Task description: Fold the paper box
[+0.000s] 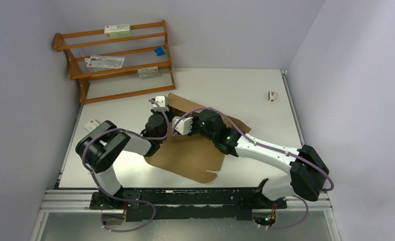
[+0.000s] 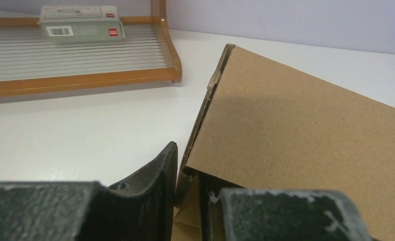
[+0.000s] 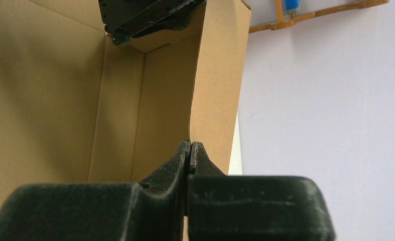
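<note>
The paper box [image 1: 190,155] is a plain brown cardboard sheet lying mid-table with its far side walls raised. My left gripper [image 1: 164,106] is at the box's back left corner. In the left wrist view its jaws [image 2: 187,181] are shut on the edge of a raised wall [image 2: 295,125]. My right gripper [image 1: 176,122] is just right of it. In the right wrist view its jaws [image 3: 190,146] are pressed together on the lower edge of an upright side flap [image 3: 215,75]. The inside of the box [image 3: 44,100] fills the left of that view, and the left gripper's fingers [image 3: 145,15] show at the top.
A wooden rack [image 1: 120,60] stands at the back left with white printed packets [image 2: 80,25] and a small blue item [image 1: 159,50]. One white packet [image 1: 92,124] lies by the table's left edge. A small object [image 1: 273,95] lies at the back right.
</note>
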`<state>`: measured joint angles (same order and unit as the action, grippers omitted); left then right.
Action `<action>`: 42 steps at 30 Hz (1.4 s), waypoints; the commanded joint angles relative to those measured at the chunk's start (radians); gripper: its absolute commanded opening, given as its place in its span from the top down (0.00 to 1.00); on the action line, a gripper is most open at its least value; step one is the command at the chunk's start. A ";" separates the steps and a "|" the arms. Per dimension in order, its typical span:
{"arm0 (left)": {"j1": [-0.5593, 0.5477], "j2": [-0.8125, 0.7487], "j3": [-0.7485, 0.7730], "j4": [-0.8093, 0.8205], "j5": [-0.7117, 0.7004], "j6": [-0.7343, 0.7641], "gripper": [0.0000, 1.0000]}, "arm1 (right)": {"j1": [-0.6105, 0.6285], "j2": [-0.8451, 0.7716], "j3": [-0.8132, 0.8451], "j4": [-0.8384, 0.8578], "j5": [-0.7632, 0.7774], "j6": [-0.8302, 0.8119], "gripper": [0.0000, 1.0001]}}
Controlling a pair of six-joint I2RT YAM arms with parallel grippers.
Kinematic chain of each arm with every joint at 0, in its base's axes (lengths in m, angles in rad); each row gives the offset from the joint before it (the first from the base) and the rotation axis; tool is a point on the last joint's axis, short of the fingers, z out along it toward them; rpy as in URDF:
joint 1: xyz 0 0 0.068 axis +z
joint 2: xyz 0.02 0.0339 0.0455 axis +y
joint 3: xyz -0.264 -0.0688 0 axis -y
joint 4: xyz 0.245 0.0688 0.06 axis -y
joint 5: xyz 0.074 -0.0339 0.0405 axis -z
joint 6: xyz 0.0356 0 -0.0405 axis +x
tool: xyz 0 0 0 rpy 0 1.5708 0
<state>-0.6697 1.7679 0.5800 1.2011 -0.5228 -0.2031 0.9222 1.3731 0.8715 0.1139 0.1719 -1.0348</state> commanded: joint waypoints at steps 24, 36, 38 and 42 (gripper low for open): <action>-0.155 -0.187 -0.026 -0.401 -0.382 -0.041 0.57 | 0.014 -0.055 -0.026 -0.027 -0.153 0.244 0.96; -0.154 -0.497 -0.068 -0.750 -0.160 -0.152 0.32 | 0.014 -0.116 -0.086 0.077 -0.139 0.286 0.69; -0.153 -0.543 -0.079 -0.794 -0.129 -0.165 0.28 | 0.014 -0.118 -0.083 0.079 -0.142 0.295 0.64; -0.133 -0.626 -0.086 -0.901 -0.043 -0.191 0.24 | 0.014 -0.125 -0.080 0.091 -0.128 0.299 0.54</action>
<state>-0.8196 1.2079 0.5087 0.4557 -0.6807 -0.3462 0.9314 1.2751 0.7956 0.1627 0.0406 -0.7635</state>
